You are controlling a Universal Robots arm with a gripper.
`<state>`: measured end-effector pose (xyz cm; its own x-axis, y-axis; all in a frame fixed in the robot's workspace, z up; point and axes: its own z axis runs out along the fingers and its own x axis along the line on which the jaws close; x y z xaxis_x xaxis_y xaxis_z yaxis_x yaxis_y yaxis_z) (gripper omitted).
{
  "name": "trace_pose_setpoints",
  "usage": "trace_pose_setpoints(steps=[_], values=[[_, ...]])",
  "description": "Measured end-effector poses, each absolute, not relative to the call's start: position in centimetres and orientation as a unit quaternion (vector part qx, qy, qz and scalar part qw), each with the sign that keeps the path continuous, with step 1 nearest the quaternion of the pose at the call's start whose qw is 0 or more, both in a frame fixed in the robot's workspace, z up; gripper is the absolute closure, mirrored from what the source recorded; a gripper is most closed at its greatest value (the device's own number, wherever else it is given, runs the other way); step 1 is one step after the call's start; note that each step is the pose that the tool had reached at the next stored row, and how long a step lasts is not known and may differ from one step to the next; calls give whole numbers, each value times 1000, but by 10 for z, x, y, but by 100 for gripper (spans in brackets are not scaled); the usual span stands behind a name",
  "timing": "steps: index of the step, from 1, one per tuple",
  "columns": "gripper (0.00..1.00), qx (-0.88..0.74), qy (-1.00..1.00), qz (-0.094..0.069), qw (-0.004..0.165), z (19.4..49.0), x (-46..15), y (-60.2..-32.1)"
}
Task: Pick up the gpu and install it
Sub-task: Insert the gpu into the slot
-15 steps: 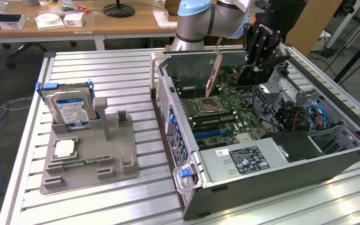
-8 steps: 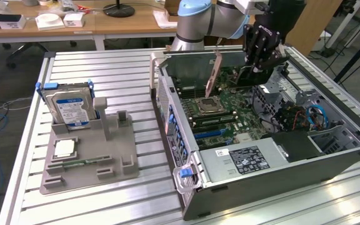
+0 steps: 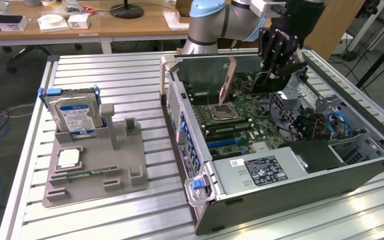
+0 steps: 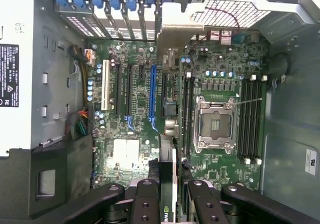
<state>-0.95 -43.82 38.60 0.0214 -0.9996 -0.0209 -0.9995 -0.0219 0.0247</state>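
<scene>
A: Start with the exterior view. Where is the gpu?

B: Already off the table and in the air. The gripper hangs over the open computer case, toward the case's far edge, and the card hangs edge-on below and beside the fingers. It reads as a thin tilted strip, with its silver end bracket toward the exterior view's left. The grey parts tray near the table's left edge holds the hard drive and a memory stick.

A: And the pincer's state?

B: Pinching the gpu, I judge. From this camera the contact itself is hard to make out.

A: Now the wrist view.

B: Here it's plainer. The two black fingers sit close on either side of the gpu, which runs straight away from the camera as a narrow edge, so the jaws are pressed onto its two flat faces.

A: What does the placement turn on?

B: Alignment of long axes. The card's long edge looks roughly parallel to the expansion slots on the motherboard, among them the long blue slot. The card sits to one side of that blue slot, between it and the CPU socket, and clearly above the board, not touching it.

A: So not seated?

B: No. It is held over the board, apart from every slot.
</scene>
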Motion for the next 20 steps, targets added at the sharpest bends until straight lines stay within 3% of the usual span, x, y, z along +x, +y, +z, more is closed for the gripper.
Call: trace_pose_setpoints(steps=[20], values=[[73,715,-699,-16,2,378,-9,-438]])
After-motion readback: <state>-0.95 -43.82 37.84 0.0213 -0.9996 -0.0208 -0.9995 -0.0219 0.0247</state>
